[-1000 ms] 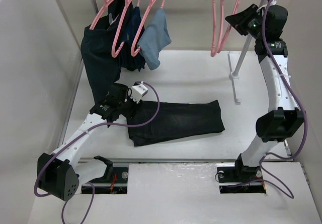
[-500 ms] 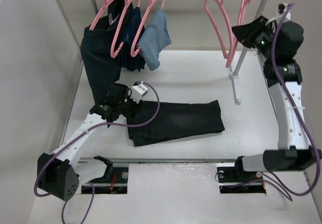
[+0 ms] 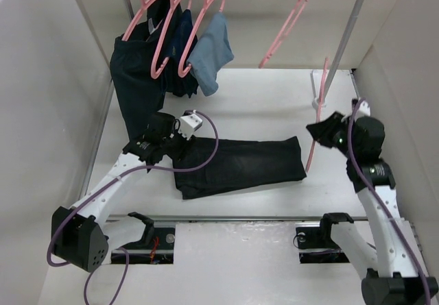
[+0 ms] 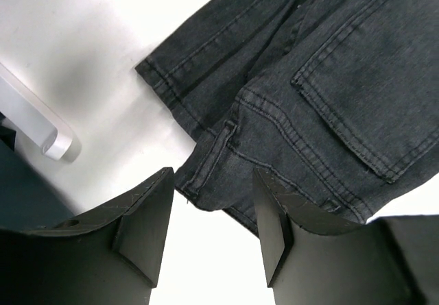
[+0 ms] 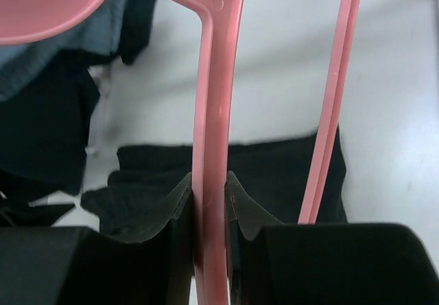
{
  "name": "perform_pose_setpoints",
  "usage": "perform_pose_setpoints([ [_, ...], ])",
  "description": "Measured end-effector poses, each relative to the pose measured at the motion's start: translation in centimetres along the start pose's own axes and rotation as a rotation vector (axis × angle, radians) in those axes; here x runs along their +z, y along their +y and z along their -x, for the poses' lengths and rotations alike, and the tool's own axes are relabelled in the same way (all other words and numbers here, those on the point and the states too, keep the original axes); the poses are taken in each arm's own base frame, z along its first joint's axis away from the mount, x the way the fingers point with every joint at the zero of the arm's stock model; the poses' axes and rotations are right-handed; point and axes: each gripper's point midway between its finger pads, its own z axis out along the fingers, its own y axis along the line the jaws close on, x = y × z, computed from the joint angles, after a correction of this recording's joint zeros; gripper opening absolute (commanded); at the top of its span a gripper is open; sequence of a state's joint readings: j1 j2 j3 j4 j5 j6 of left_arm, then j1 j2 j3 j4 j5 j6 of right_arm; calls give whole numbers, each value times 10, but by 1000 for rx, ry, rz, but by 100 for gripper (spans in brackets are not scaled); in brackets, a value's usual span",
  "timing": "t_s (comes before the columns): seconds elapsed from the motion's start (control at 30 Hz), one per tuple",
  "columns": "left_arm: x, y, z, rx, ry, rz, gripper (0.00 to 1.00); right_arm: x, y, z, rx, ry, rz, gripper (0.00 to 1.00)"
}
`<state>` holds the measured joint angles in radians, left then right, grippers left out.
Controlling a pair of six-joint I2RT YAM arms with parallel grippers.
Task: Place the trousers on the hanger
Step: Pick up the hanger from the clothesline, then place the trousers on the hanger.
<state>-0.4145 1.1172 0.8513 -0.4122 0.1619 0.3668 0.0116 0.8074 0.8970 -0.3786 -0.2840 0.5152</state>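
Note:
The black trousers (image 3: 240, 162) lie folded on the white table, waist end to the left. My left gripper (image 3: 167, 142) hovers open over that waist end. In the left wrist view the gripper (image 4: 212, 202) has only bare table between its fingers, and the trousers' (image 4: 329, 79) waistband corner lies just beyond the tips. My right gripper (image 3: 321, 131) hangs well above the table by the trousers' right end, shut on a thin pink hanger (image 3: 311, 155). In the right wrist view that gripper (image 5: 209, 188) clamps the hanger's (image 5: 218, 99) bar, with the trousers (image 5: 274, 168) behind it.
Another pink hanger (image 3: 285, 27) hangs tilted from the rail at the back right. At the back left, several pink hangers (image 3: 164, 38) carry a dark garment (image 3: 137, 79) and a light blue cloth (image 3: 211, 55). The rack's pole (image 3: 343, 44) and foot (image 3: 317, 103) stand right of centre. Walls close in both sides.
My right arm has swung down from the rail to a point well above the table beside the trousers, bringing a pink hanger with it. The hanger left on the rail tilts. The left arm has not moved.

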Motion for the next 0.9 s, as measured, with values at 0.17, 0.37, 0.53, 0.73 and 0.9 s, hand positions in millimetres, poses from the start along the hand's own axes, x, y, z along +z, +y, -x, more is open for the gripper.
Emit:
perform_pose_setpoints([
  [0.17,-3,-4,11,1,-26,-32,48,-23,-18,-71,46,84,-9,0],
  [0.37,-12,-14,43,5,-105,-117,54,-25,-13,-133,75,211,37,0],
  [0.53,-20,-28,77,-15,-180,-224,62,-8,19,-176,-2,353,84,0],
  [0.73,-24,-48,100,-81,-210,-364,90,22,52,-239,-91,501,99,0],
  [0.9,-20,-66,104,-161,-195,-486,100,46,53,-257,-81,499,79,0],
])
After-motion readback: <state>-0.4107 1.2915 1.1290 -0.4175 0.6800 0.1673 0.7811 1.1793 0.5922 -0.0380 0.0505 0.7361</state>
